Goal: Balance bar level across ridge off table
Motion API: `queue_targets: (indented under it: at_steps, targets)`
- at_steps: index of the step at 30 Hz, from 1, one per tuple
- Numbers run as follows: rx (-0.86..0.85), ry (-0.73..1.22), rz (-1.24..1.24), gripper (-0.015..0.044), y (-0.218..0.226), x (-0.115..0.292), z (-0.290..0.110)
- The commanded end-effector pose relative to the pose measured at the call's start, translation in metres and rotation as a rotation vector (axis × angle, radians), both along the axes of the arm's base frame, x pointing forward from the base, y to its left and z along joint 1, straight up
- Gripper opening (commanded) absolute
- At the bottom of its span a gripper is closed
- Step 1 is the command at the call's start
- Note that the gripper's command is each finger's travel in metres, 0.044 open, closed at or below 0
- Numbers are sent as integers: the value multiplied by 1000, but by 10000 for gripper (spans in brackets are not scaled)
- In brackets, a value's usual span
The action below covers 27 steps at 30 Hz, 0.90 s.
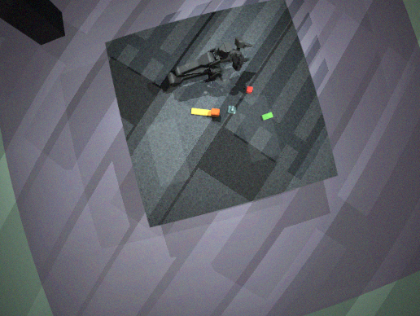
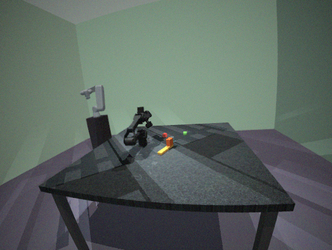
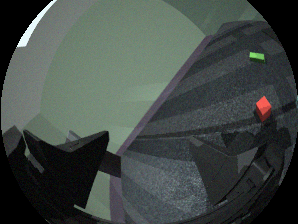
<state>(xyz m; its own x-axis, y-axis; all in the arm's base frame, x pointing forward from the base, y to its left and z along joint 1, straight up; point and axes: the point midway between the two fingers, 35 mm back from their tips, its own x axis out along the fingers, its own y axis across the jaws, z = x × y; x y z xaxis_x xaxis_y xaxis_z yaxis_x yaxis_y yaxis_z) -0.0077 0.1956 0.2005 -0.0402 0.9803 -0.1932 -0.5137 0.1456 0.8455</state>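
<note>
You are looking at a gripper [image 1: 240,46] that is hanging spread wide with nothing between its fingers, raised above the table [image 1: 285,163] near the arm's own base and well apart from the work. The yellow bar [image 1: 200,111] is lying flat on the table, one end touching or tucked against the orange ridge block [image 1: 215,111]; in the exterior view the bar [image 2: 163,150] seems to be running from the ridge [image 2: 169,141] toward the camera, so it is not yet bridging anything. From the gripper, the bar is sitting off toward the middle of the table, past the red cube [image 1: 249,89], and its long axis is running roughly parallel to the folded arm. You are probably needing to swing the wrist over and turn the jaws across that axis. The small pale block [image 1: 232,109] is sitting just beside the ridge; the green block [image 1: 267,116] is lying farther off. The wrist view is showing only the red cube [image 3: 264,106] and the green block [image 3: 256,56]
</note>
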Motion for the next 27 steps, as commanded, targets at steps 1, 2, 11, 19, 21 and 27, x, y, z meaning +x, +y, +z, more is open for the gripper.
queue_targets:
  at_steps: [1, 2, 11, 19, 21, 27]
  targets:
    - [-2, 1, -3, 374, 0, 0, 0]
    - [-7, 2, -10, 347, 0, 2, 0]
    - [-95, 36, -145, 315, 1, 27, -1]
    - [-169, 76, -274, 315, -1, 51, -1]
    - [-187, 87, -306, 315, -2, 57, -1]
    - [-240, 123, -403, 315, -6, 74, -2]
